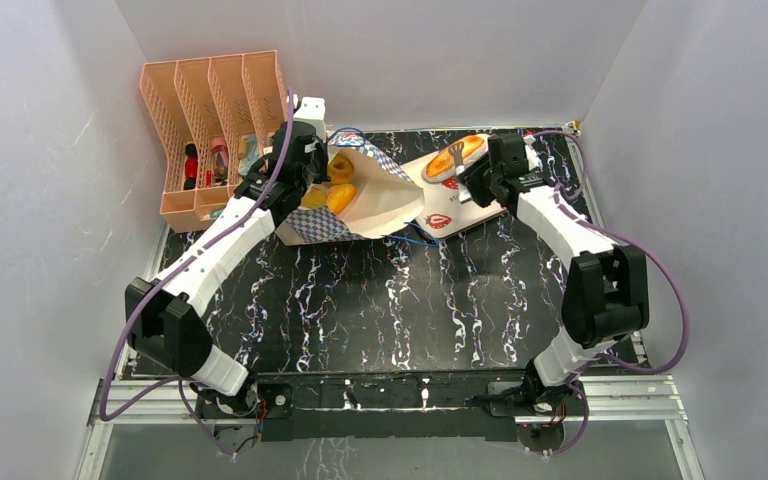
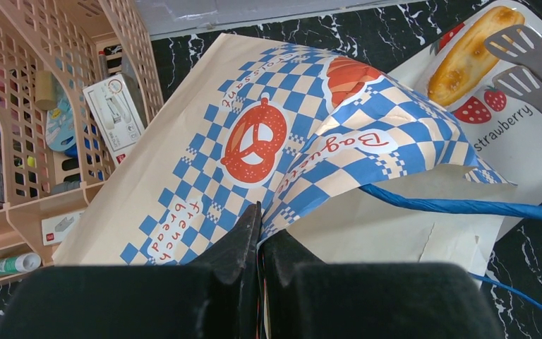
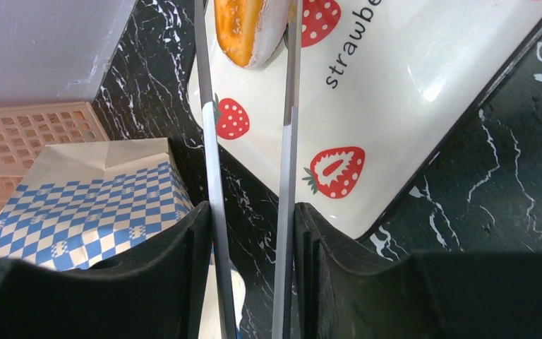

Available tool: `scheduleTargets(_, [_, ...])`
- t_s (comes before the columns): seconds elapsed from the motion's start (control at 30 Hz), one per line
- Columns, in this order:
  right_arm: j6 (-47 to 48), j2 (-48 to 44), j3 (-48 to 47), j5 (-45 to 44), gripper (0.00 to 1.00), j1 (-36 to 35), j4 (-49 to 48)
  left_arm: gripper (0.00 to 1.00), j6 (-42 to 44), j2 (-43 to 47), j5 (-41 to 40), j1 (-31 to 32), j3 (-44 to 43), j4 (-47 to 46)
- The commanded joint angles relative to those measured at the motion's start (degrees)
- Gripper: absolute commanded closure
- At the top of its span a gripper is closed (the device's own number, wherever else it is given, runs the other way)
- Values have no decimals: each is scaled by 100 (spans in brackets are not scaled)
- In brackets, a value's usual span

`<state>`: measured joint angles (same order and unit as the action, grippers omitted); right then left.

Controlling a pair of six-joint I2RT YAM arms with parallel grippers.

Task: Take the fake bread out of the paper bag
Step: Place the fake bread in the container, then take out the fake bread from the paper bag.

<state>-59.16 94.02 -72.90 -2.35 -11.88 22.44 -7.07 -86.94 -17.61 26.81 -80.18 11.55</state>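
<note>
The paper bag (image 1: 380,195) lies tipped over at the far left of the table (image 1: 380,300), just beside the peach file rack (image 1: 185,120). Its mouth gapes, so the white lining shows from above. The left arm (image 1: 220,240) reaches to the bag. The left jaws are together, clamped on its checkered rim. At least two golden pieces of fake bread (image 1: 340,197) lie inside against the lining.

The right arm (image 1: 560,225) reaches to the strawberry tray. The right jaws are clamped on a pair of metal tongs (image 3: 212,141). The long glazed loaf (image 3: 243,25) sits beyond the tong blades at the strawberry tray (image 3: 409,106), just right of the bag. The loaf rests on the tray.

Handling notes:
- The pieces look light, rigid and glossy, so they will likely slip between flat metal blades. Grip each across its middle.
- The bag is thin paper and will crease or slide if dragged. Hold it at the rim only.
- The blue cord handle (image 2: 466,207) trails from the rim and could snag the tongs
</note>
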Motion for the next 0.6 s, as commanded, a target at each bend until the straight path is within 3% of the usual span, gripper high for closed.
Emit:
scheduleTargets(0.0, [151,-574,81,-3,64,21,-377,100,134,356,172,-70,148,-53])
scheduleTargets(0.37, [383,-1909,651,267,67,-8,-78,100,139,404,526,-62,330,-223])
scheduleTargets(0.57, [623,-2894,632,391,68,-658,583,100,103,121,514,64,89,-232])
